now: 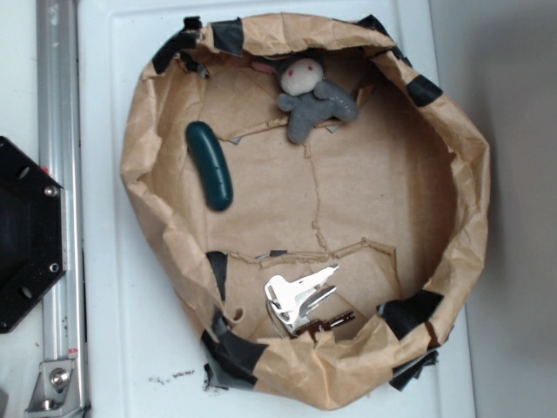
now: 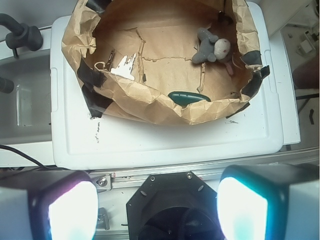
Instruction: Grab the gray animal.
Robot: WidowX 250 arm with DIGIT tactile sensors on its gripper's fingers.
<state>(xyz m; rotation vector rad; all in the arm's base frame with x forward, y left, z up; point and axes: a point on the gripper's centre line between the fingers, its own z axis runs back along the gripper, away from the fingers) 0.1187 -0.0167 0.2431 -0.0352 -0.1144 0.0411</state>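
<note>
Gray animal is seen lying against the far wall of the paper basket, well apart from the open, empty pincer held outside, so the crumpled rim could be snagged or the green pickle taken instead.

White plastic surface, flat, scuffed with dark specks near its lower edge. Aluminium rail runs along 1 side. Grey floor beyond opposite edge. Lighting soft, even; shadows faint.
</note>
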